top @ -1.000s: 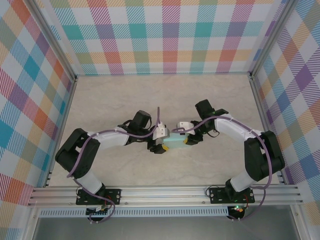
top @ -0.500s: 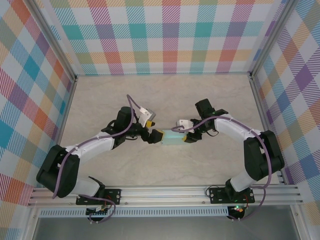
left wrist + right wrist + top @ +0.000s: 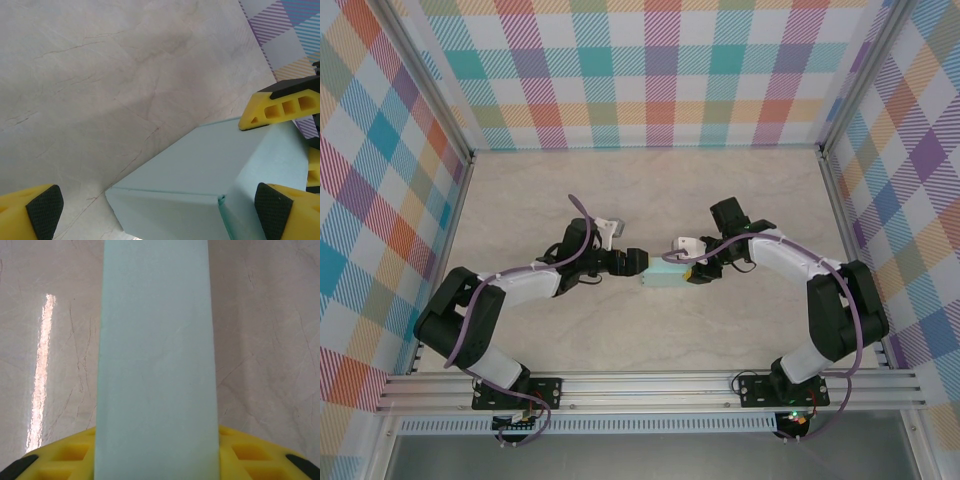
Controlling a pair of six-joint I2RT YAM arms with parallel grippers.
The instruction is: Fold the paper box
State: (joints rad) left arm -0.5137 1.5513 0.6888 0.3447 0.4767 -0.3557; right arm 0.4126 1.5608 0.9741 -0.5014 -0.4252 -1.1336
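The paper box [image 3: 665, 278] lies near the middle of the desk [image 3: 740, 200], already a small rectangular block and not a flat sheet, set left to right between the two hands. The right hand [image 3: 696, 272] is clamped on the box's right end; in its wrist view the mint card runs straight away between the yellow fingers [image 3: 65, 460]. The left hand [image 3: 632, 262] is spread wide open at the box's left end and holds nothing. In its wrist view the black pads [image 3: 44, 210] stand well apart with a corner of the box between them, and a seam at the end panel shows as a slight step. The step in hand looks like pressing that left end closed. To do it well, the right hand should hold firm without squeezing harder, since thin card creases easily. The left should come in square to the end face, close gently, and push along the box's length toward the right hand, not sideways, so the box does not twist out of the grip. Whether the end tab is fully tucked I cannot tell.
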